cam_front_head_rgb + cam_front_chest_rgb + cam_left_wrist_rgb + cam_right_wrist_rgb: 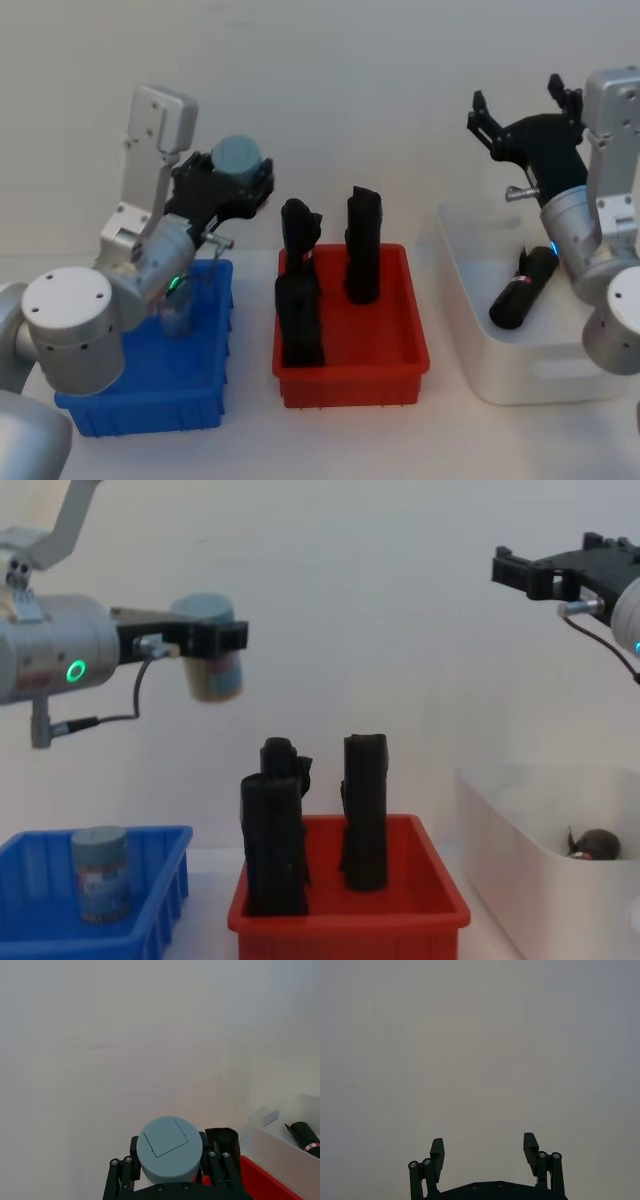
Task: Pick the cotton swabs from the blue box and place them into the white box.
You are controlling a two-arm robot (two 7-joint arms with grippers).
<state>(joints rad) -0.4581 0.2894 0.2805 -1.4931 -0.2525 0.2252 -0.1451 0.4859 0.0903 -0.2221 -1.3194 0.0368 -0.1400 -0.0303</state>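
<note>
Blue box [150, 412] at the table's left edge, with one tub of cotton swabs [100, 872] standing upright inside, pale lid up, near the middle of the bin as seen from the chest. Red bin [350, 385] at the table's middle, just beside the blue box, carrying black rolls [362, 245] that stand on end, one toward the far right, the others bunched at its left side. White box [530, 385] at the table's right edge, taller than both bins, with a single black roll [520, 290] lying on its side on the floor, a reddish band near one end. Left arm reaching in from the left, forearm about level in the chest view, left tool [232, 180] high over the blue box's right side and pointing toward the red bin. Clamped between its fingers [216, 1160]: a held tub [210, 650], gripped at the sides just under the lid, well clear of everything below. Long axis close to vertical, lid on top, clear body hanging beneath the fingers. Right arm lifted above the white box, right tool [483, 1141] spread wide and level, aimed toward the table's middle, well apart from the roll beneath it.
</note>
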